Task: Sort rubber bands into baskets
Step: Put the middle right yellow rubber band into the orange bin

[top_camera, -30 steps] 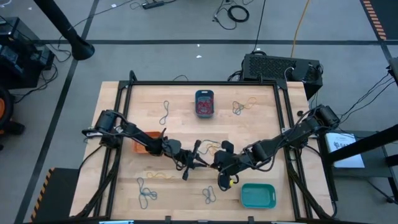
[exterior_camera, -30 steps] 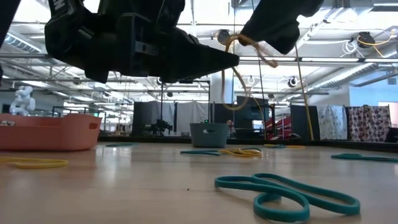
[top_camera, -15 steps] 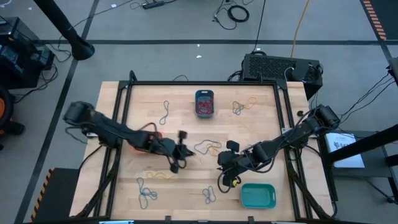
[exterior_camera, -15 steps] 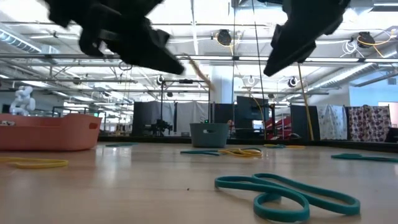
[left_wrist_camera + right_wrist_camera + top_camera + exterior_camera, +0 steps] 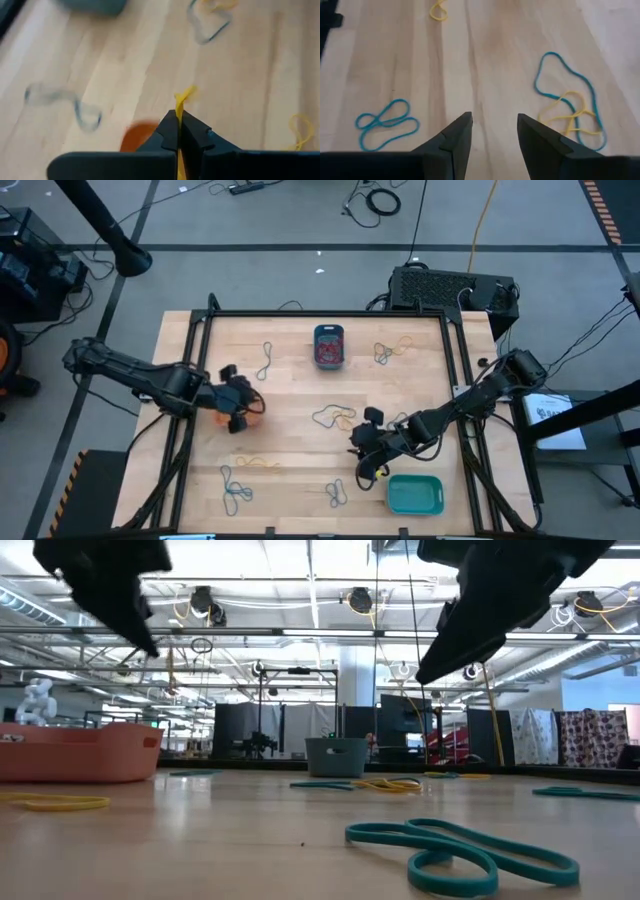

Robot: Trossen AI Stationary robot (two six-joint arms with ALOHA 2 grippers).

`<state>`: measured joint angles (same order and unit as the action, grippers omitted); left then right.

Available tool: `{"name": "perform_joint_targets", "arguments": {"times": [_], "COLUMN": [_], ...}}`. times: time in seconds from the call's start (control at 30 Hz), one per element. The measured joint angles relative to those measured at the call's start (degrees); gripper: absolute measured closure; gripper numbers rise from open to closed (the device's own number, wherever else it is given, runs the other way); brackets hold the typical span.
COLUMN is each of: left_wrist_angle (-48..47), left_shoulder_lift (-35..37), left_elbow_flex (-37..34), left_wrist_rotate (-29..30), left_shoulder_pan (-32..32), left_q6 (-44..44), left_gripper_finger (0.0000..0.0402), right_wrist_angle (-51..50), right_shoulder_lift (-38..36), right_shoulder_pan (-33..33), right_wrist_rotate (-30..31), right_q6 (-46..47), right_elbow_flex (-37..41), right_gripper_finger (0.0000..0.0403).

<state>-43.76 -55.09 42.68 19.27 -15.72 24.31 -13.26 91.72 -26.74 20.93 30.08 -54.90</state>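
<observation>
I have the left claw (image 5: 178, 131) pinched shut on a yellow rubber band (image 5: 184, 95), hanging over the orange basket (image 5: 252, 405) at the worktop's (image 5: 290, 390) left side. To do this drop well I'd centre over the basket before parting the fingers, and watch that the thin band doesn't cling to a pad. The right claw (image 5: 493, 131) waits with fingers spread above bare wood, near the turquoise basket (image 5: 414, 494); the tangled yellow and teal bands (image 5: 570, 116) just ahead look like its next pick. The orange basket is mostly hidden under my left arm from above, and the left wrist view is blurred, so I can't confirm alignment.
</observation>
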Motion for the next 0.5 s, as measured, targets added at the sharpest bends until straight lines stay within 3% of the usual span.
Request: {"name": "perform_joint_targets", "arguments": {"times": [0.27,0.5], "left_wrist_angle": [-10.8,-13.0], "left_shoulder_lift": [-0.7,-1.4], "left_elbow_flex": [-2.1,-2.2], "left_wrist_rotate": [-0.2,-0.7], "left_shoulder_pan": [0.0,0.0], "left_q6": [10.5,14.0], "left_gripper_finger": [0.0394,0.0394], "right_wrist_angle": [-0.2,-0.2], "right_shoulder_lift": [0.0,0.0], "right_shoulder_pan": [0.0,0.0], "right_wrist_rotate": [0.4,0.2], "right_q6": [-1.0,-1.2], "right_elbow_flex": [0.6,0.6], "right_gripper_finger": [0.0252,0.0252]}}
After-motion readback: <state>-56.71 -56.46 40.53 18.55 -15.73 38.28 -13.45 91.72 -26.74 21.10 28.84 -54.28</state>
